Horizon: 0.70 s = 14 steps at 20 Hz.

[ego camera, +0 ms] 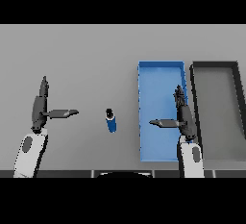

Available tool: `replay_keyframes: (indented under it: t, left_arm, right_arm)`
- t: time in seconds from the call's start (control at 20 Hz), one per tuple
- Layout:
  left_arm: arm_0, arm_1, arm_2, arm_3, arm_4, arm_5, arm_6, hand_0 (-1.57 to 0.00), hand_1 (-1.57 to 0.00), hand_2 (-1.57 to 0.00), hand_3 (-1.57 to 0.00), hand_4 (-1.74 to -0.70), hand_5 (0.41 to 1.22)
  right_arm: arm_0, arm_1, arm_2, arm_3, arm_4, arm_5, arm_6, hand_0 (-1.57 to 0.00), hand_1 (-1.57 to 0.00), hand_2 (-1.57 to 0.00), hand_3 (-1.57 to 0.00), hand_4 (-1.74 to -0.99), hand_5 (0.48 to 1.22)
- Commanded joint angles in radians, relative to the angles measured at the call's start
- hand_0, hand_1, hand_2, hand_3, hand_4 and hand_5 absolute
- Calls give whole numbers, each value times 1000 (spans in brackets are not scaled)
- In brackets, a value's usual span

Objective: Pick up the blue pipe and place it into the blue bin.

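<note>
Left of the blue bin stands a short blue pipe; both hands' fingers spread.

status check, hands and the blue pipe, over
Left hand open, over the table left of the pipe. Right hand open, over the blue bin. Blue pipe on the table, untouched, left of bin. Nothing in the way.

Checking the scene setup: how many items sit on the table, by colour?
Blue: 2, the short blue pipe and the open rectangular blue bin
Dark grey: 1, the open rectangular dark grey bin
Total: 3
</note>
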Motion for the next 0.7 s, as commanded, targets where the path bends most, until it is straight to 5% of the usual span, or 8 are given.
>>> replay_keyframes:
  t: [0.0,0.25,0.35,0.65]
  left_arm:
    - [3,-1,-1,-4,-1,2,-7,1,1,1,1,-1006,586]
    - [34,-6,-16,-46,-15,23,-10,1,1,1,1,-1006,586]
    - [89,98,-69,-68,-32,-142,-112,1,1,1,1,-1011,588]
    - [115,168,-88,-75,-21,-254,-150,1,1,1,1,-1009,589]
  right_arm:
    - [4,-1,0,-2,-1,1,-3,1,1,1,1,-1222,603]
    - [30,-17,-9,-18,-16,13,-12,1,1,1,1,-1222,603]
    - [111,-104,46,-82,66,69,-129,1,1,1,1,-1227,603]
    - [141,-143,79,-156,104,86,-72,1,1,1,1,-1226,593]
